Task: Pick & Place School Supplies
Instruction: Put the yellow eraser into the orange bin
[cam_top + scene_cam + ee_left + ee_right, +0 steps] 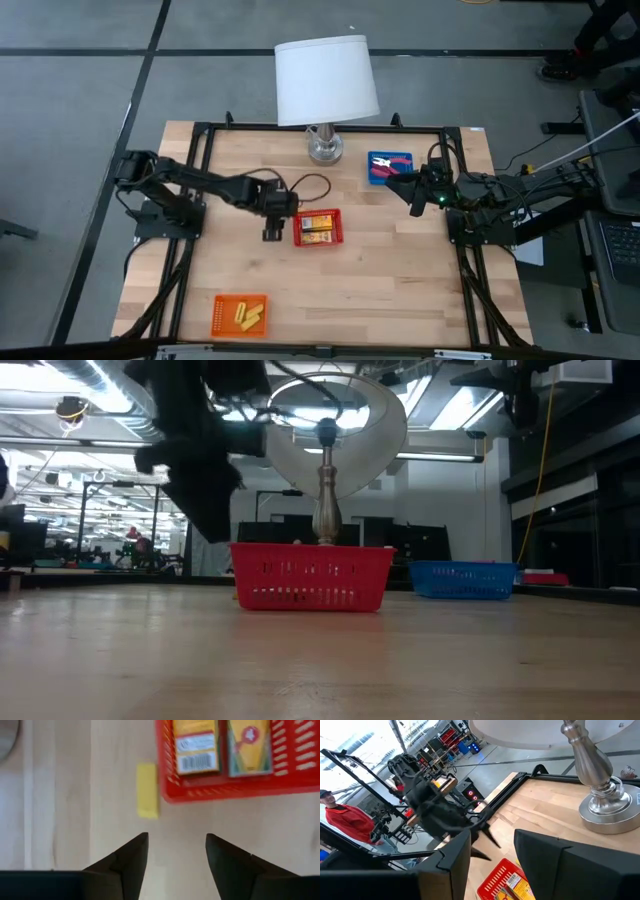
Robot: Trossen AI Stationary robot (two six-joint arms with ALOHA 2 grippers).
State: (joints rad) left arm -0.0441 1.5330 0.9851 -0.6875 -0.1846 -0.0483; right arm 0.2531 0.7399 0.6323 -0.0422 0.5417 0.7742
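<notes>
Beside red tray [240,795]: yellow block [147,790], seemingly unobstructed.

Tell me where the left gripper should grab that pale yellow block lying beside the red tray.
Take the yellow block across its two long sides, coming straight down. It lies flat on the table, just clear of the red tray, so one finger must slip into that narrow gap. The left gripper is open just short of it.

Likely a robotics lab: ceiling ducts [90,390], equipment racks [427,750].

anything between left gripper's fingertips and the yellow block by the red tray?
Nothing: in the left wrist view only bare wood separates the open left gripper from the yellow block, which lies on the table just outside the red tray.
</notes>
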